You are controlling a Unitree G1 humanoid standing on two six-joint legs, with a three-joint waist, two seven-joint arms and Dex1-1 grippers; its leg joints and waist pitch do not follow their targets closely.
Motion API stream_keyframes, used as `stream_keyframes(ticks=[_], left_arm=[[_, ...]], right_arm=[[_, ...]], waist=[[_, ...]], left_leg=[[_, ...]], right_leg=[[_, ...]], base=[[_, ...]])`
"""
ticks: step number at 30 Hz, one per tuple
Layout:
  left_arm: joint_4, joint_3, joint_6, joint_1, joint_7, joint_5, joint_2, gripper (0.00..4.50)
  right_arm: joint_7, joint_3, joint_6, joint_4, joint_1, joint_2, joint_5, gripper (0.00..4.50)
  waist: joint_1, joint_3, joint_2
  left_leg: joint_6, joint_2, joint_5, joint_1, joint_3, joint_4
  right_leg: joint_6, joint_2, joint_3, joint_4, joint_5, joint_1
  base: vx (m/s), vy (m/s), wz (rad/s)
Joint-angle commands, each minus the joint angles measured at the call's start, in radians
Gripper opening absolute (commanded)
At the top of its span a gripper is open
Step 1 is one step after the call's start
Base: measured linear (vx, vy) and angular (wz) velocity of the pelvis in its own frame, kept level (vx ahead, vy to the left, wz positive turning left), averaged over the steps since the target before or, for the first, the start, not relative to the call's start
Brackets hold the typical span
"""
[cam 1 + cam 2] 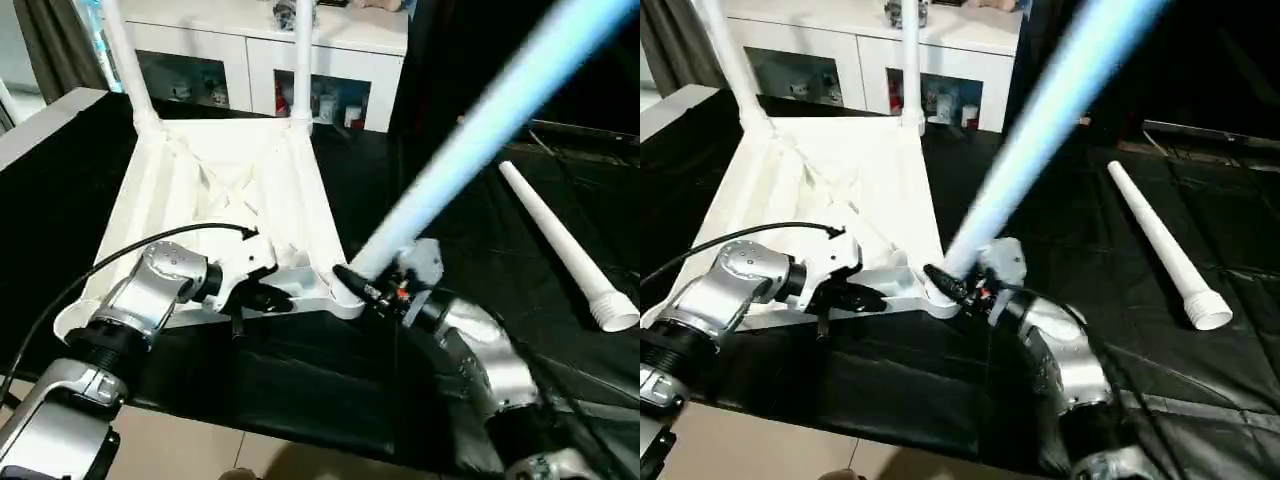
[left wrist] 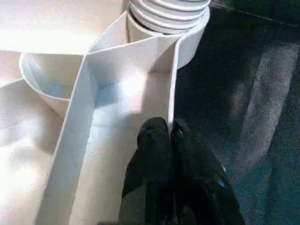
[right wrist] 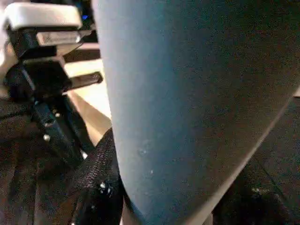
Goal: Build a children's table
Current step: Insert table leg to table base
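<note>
upturned white table top point(image 1: 840, 190) lying ribbed side up on the black-covered surface point(image 1: 1200, 400), two legs point(image 1: 908, 60) standing in its far corner sockets. left tool point(image 1: 862, 297) pinched shut on the near rim wall. right tool point(image 1: 952, 283) clamped around a third leg point(image 1: 1040, 130), tilted, foot at the near right corner socket. fourth leg point(image 1: 1160, 245) lying loose, well apart to the right. white cabinet point(image 1: 870, 60) behind.

Both eye views look forward and down from the head over the forearms, sharing the table top point(image 1: 215, 190), both grippers and a loose leg point(image 1: 565, 245). The left wrist camera sits close behind its gripper point(image 2: 171, 133), facing the top's rim. The right wrist camera looks along its held leg point(image 3: 197, 103), very near.
</note>
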Motion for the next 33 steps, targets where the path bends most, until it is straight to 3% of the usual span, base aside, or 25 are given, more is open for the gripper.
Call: stream_keyframes(ticks=[1, 2, 3, 4, 6, 7, 12, 17, 18, 23, 29, 33], left_arm=[[0.020, 0.037, 0.002, -0.039, 0.072, 0.032, 0.033, 0.00], [0.017, 0.036, -0.001, -0.034, 0.073, 0.033, 0.034, 0.00], [0.010, 0.033, -0.002, -0.026, 0.074, 0.034, 0.035, 0.00], [0.009, 0.033, -0.002, -0.025, 0.074, 0.034, 0.036, 0.00], [-0.008, 0.031, -0.002, -0.011, 0.072, 0.038, 0.040, 0.00], [-0.017, 0.030, -0.001, -0.006, 0.070, 0.038, 0.042, 0.00], [-0.062, 0.016, -0.003, 0.014, 0.031, 0.040, 0.057, 0.00], [-0.074, -0.007, -0.050, 0.018, -0.008, 0.046, 0.069, 0.00], [-0.081, -0.015, -0.064, 0.021, -0.023, 0.045, 0.072, 0.00], [-0.090, -0.058, -0.121, 0.013, -0.110, 0.045, 0.078, 0.00], [-0.035, -0.095, -0.170, -0.031, -0.142, 0.087, 0.075, 0.00], [0.006, -0.090, -0.176, -0.058, -0.131, 0.100, 0.062, 0.00]], right_arm=[[0.136, 0.130, 0.092, 0.086, 0.056, -0.036, -0.094, 1.91], [0.164, 0.147, 0.110, 0.092, 0.044, -0.043, -0.099, 1.91], [0.196, 0.166, 0.117, 0.109, 0.026, -0.047, -0.106, 1.91], [0.199, 0.167, 0.118, 0.112, 0.024, -0.047, -0.107, 1.91], [0.230, 0.184, 0.116, 0.157, -0.011, -0.043, -0.116, 1.91], [0.233, 0.188, 0.108, 0.174, -0.022, -0.039, -0.120, 1.91], [0.241, 0.190, 0.098, 0.230, -0.060, -0.018, -0.118, 1.91], [0.262, 0.180, 0.085, 0.244, -0.066, -0.001, -0.100, 1.91], [0.278, 0.183, 0.083, 0.240, -0.063, -0.001, -0.100, 1.91], [0.382, 0.216, 0.092, 0.202, -0.049, -0.024, -0.091, 1.91], [0.460, 0.238, 0.082, 0.191, -0.050, -0.037, -0.087, 1.91], [0.470, 0.235, 0.081, 0.194, -0.051, -0.036, -0.095, 1.91]], waist=[[-0.002, -0.051, 0.000], [-0.001, -0.050, 0.002], [-0.003, -0.049, -0.008], [-0.001, -0.052, -0.004], [-0.003, -0.052, -0.012], [-0.005, -0.052, -0.011], [-0.011, -0.052, -0.015], [-0.024, -0.051, -0.009], [-0.025, -0.047, -0.003], [-0.027, -0.041, -0.003], [-0.026, -0.030, -0.003], [-0.025, -0.031, -0.003]], left_leg=[[-0.010, 0.009, -0.256, 0.025, 0.013, -0.074], [-0.004, 0.009, -0.251, 0.025, 0.012, -0.074], [-0.001, 0.011, -0.247, 0.026, 0.015, -0.074], [0.001, 0.011, -0.241, 0.027, 0.014, -0.073], [0.005, 0.012, -0.233, 0.027, 0.015, -0.074], [0.004, 0.012, -0.230, 0.026, 0.014, -0.075], [-0.018, 0.013, -0.287, 0.032, 0.013, -0.082], [-0.015, 0.011, -0.267, 0.029, 0.013, -0.081], [-0.013, 0.011, -0.255, 0.030, 0.012, -0.081], [0.022, 0.011, -0.234, 0.032, 0.015, -0.079], [0.003, 0.015, -0.311, 0.035, 0.015, -0.092], [-0.009, 0.017, -0.340, 0.036, 0.014, -0.097]], right_leg=[[-0.227, -0.039, 0.015, -0.079, 0.043, 0.024], [-0.225, -0.040, 0.015, -0.078, 0.026, 0.024], [-0.222, -0.039, 0.016, -0.082, 0.023, 0.022], [-0.225, -0.041, 0.016, -0.077, 0.031, 0.022], [-0.225, -0.041, 0.015, -0.078, 0.043, 0.020], [-0.224, -0.041, 0.014, -0.077, 0.049, 0.021], [-0.217, -0.040, 0.015, -0.082, 0.003, 0.018], [-0.220, -0.035, 0.015, -0.081, 0.060, 0.019], [-0.223, -0.034, 0.014, -0.079, 0.088, 0.017], [-0.234, -0.032, 0.013, -0.081, 0.143, 0.019], [-0.229, -0.034, 0.014, -0.091, 0.008, 0.013], [-0.225, -0.039, 0.016, -0.096, -0.042, 0.012]], base=[[0.000, 0.000, 0.00], [0.000, 0.000, 0.00], [0.000, 0.000, 0.00], [0.000, 0.000, 0.00], [0.000, 0.000, 0.00], [0.000, 0.000, 0.00], [0.000, 0.000, 0.00], [0.000, 0.000, 0.00], [0.000, 0.000, 0.00], [0.000, 0.000, 0.00], [0.000, 0.000, 0.00], [0.000, 0.000, 0.00]])
